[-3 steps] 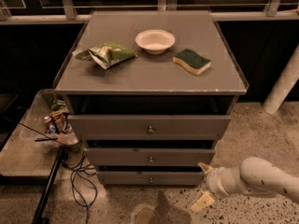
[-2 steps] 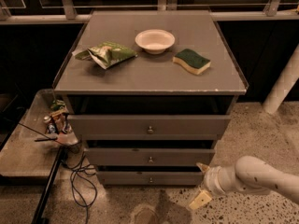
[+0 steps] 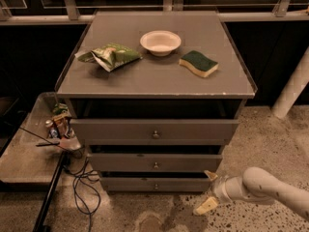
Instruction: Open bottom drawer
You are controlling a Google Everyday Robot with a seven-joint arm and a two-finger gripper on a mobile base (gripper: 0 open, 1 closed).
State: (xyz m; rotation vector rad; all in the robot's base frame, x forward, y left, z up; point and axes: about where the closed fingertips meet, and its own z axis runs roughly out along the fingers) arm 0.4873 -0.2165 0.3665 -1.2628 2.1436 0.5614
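The grey cabinet has three drawers. The bottom drawer (image 3: 154,184) is the lowest and narrowest front, with a small round metal knob (image 3: 155,186) at its centre; its front stands about level with the drawers above. My gripper (image 3: 208,191) is low at the right, just off the bottom drawer's right end, near the floor. Its cream fingers (image 3: 206,206) are spread apart, open and empty. The white arm (image 3: 263,187) reaches in from the right edge.
On the cabinet top (image 3: 154,76) lie a green chip bag (image 3: 110,56), a white bowl (image 3: 160,42) and a green-yellow sponge (image 3: 198,63). A low side table (image 3: 24,158) with small items (image 3: 62,127) stands left. Cables (image 3: 82,187) trail on the floor. A white post (image 3: 292,91) stands right.
My gripper has moved slightly left, closer to the bottom drawer's right end. The drawers have not moved.
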